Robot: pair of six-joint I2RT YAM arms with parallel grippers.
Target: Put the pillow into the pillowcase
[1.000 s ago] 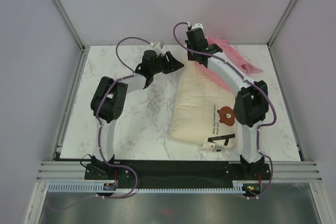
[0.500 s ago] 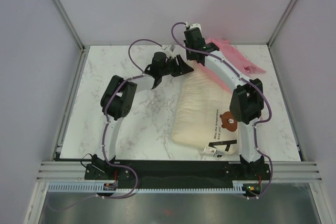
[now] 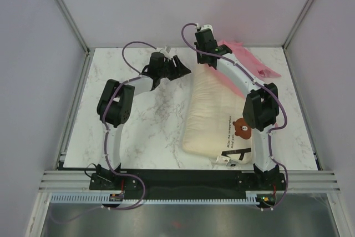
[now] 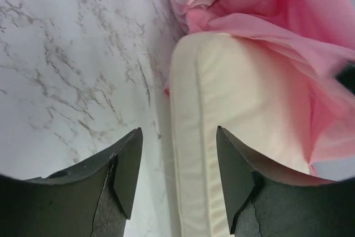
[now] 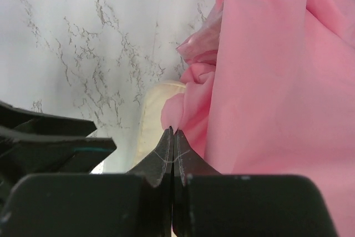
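The cream pillow point(image 3: 213, 115) lies lengthwise on the marble table, its bear face point(image 3: 242, 127) near the front right. Its far end sits against the crumpled pink pillowcase point(image 3: 250, 62) at the back right. My right gripper point(image 3: 209, 61) is shut on a fold of the pillowcase's edge point(image 5: 186, 106), just above the pillow's far corner point(image 5: 157, 112). My left gripper point(image 3: 183, 68) is open beside the pillow's far left corner. In the left wrist view its jaws point(image 4: 177, 154) straddle the pillow's left edge point(image 4: 194, 137) without touching it, and pink pillowcase fabric point(image 4: 266, 9) drapes over the pillow's end.
The white marble tabletop point(image 3: 144, 126) stretches left of the pillow. Metal frame posts and grey walls close in the back and sides. The right arm point(image 3: 260, 109) arches over the pillow's right side. The left gripper's fingers point(image 5: 55, 145) show at the left in the right wrist view.
The left gripper swung right toward the pillow's far corner, then drew back left a little. The right arm's elbow shifted and the pillow slid slightly toward the front.
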